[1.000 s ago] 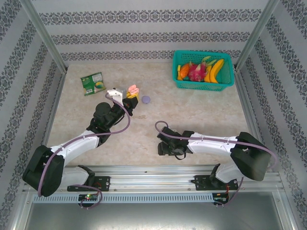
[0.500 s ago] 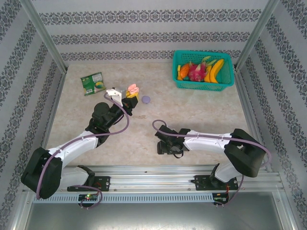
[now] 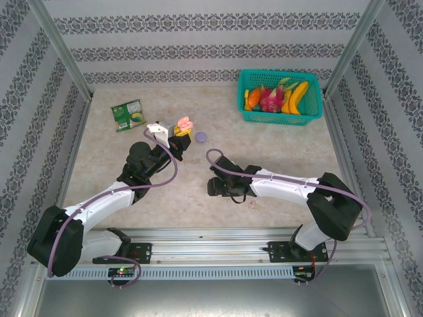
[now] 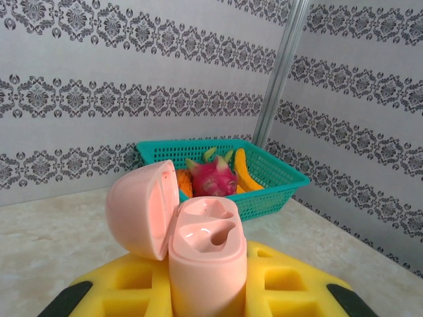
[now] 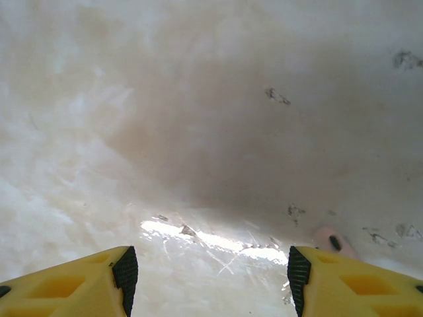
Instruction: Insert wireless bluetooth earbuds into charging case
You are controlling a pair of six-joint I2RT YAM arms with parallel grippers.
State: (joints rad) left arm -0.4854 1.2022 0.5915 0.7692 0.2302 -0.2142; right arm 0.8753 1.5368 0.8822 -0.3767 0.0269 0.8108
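Observation:
My left gripper (image 3: 180, 129) is shut on a pale pink charging case (image 4: 208, 264), held upright between its yellow fingers (image 4: 125, 290). The case's lid (image 4: 139, 208) is swung open to the left and both sockets look bare. In the top view the case (image 3: 184, 123) sits just beyond the left gripper. My right gripper (image 5: 206, 271) hangs open low over the marble table, nothing between its fingers. A pale pink earbud (image 5: 332, 240) with a dark spot lies on the table just ahead of the right fingertip (image 5: 299, 269). In the top view the right gripper (image 3: 217, 185) is mid-table.
A lilac round disc (image 3: 201, 137) lies right of the case. A teal basket (image 3: 279, 97) of toy fruit stands at the back right, and a green packet (image 3: 127, 114) at the back left. A tiny pink bit (image 3: 252, 203) lies near the right forearm.
The right arm has swung left and a little farther from the front edge, its gripper still open. The left gripper has kept its hold on the case and barely shifted.

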